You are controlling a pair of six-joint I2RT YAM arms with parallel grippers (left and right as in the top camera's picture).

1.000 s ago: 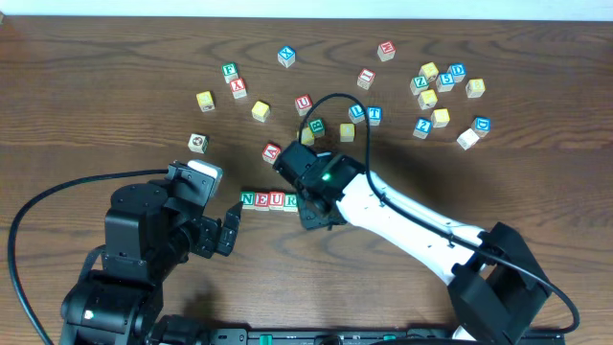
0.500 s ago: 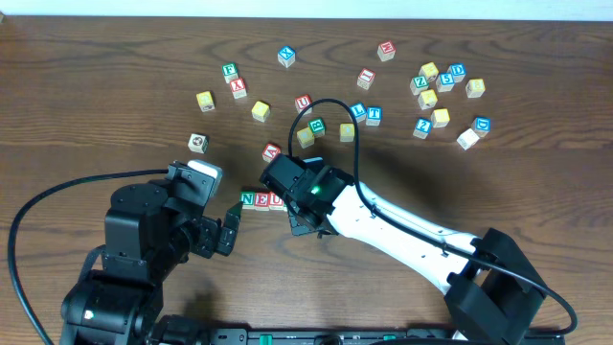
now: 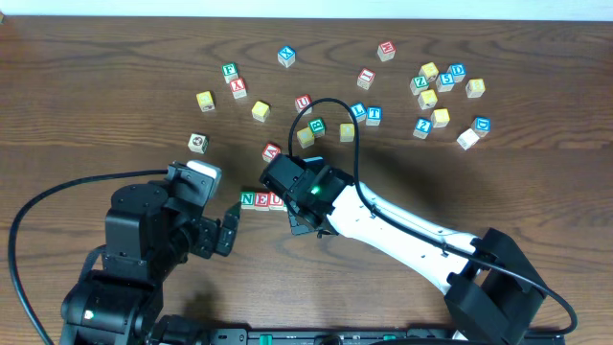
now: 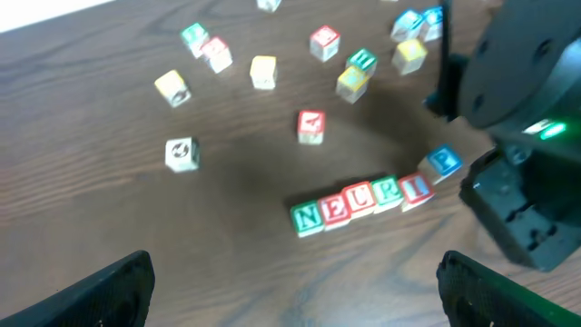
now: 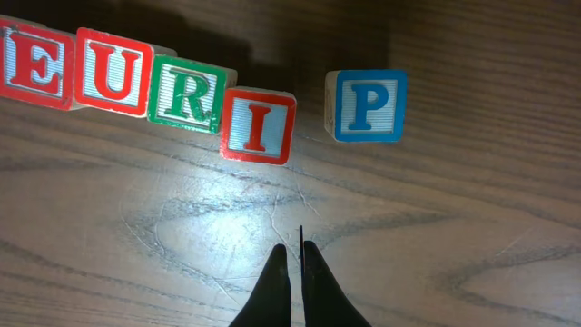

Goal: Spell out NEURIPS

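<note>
The left gripper [image 4: 295,286] holds its two black fingers [image 4: 113,291] wide apart, empty. Ahead of it five square wooden cubes touch in one row on the dark wood-grain table [image 3: 96,57]: N cube [image 4: 307,217], E cube [image 4: 333,209], U cube [image 4: 359,200], R cube [image 4: 386,193], I cube [image 4: 416,189]. Their letters face up, and in the left wrist view the row's long axis climbs slightly rightward. One blue-framed P cube [image 5: 366,105] sits just beside the I, a small gap between, off the line. The right gripper [image 5: 295,268] has its tapered tips pressed together, empty, near both. Roughly two dozen loose cubes [image 3: 428,98] lie scattered beyond.
</note>
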